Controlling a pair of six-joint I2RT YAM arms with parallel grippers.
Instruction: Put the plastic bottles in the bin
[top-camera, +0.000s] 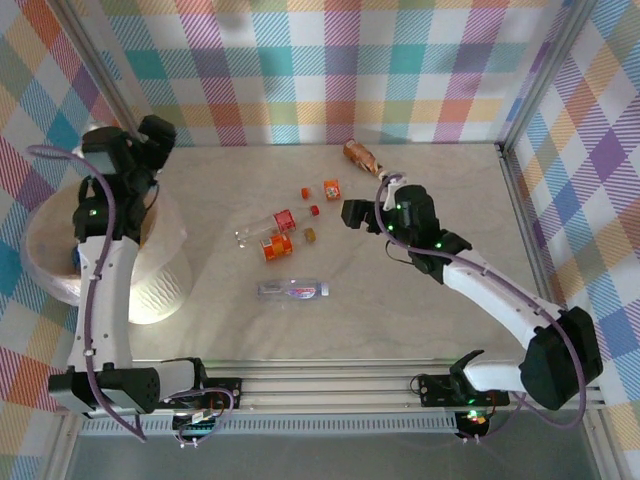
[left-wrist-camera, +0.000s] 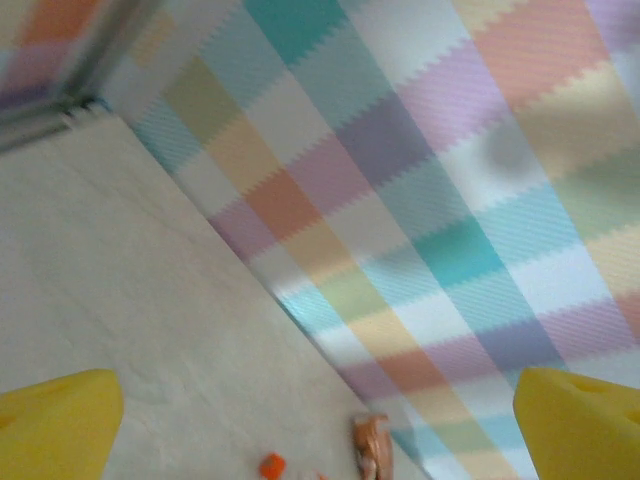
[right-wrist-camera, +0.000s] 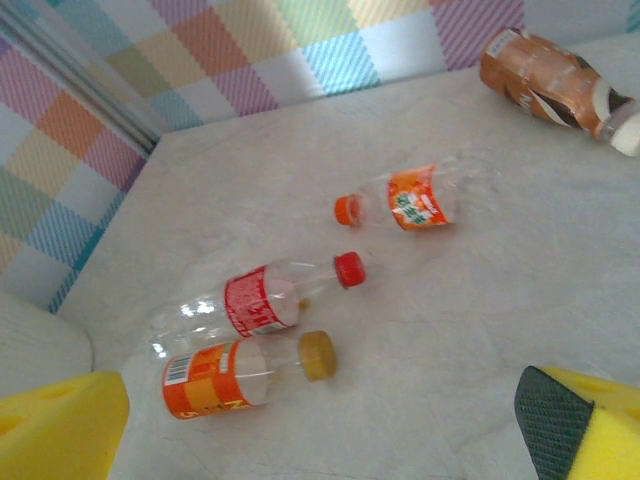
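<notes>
Pale tabletop, scattered bottles — likely light, slick, crushable, so grip mid-body; left claw by bin, right claw near bottles — both wide open, empty

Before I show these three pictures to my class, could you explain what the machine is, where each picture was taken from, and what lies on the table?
The machine is two robot arms bolted at the table's near edge. One looks down from above; the other two come from a camera on each wrist, its tool's yellow pads in view. The left tool is by the bin; the right tool faces the bottles. Both are open and hold nothing. On the table lie a brown bottle, two orange-label bottles, a red-label bottle and a clear bottle nearest the arms.
</notes>
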